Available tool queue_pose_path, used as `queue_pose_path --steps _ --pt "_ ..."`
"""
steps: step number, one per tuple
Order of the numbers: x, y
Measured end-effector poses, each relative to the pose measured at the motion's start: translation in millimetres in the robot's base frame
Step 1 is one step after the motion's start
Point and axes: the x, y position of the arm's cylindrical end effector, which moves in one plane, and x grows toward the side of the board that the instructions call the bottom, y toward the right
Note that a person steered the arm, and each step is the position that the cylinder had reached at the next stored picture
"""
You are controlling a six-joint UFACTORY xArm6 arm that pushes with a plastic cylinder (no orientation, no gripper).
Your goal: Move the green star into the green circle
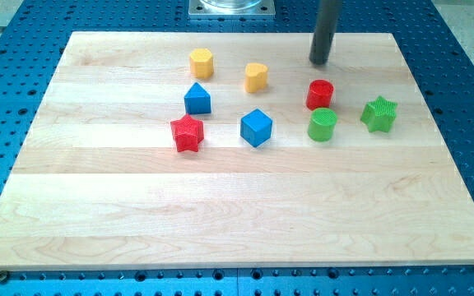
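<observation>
Rod end up near the view's top: my tip (318, 62) sits on the surface (220, 205), touching no block, with nothing grasped since it is just a bare rod. Green star (378, 113) lies below and to the view's right of my tip, well apart. Green circle (322, 124) stands near the star's left, just under the red cylinder (320, 94).

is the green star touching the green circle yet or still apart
Apart. The green star sits to the view's right of the green circle with bare board between them. My tip is above both, touching neither.
</observation>
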Motion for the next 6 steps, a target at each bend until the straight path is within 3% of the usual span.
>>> queue_pose_path --steps 2,4,6 --pt "50 172" --pt "121 117" --pt "143 20"
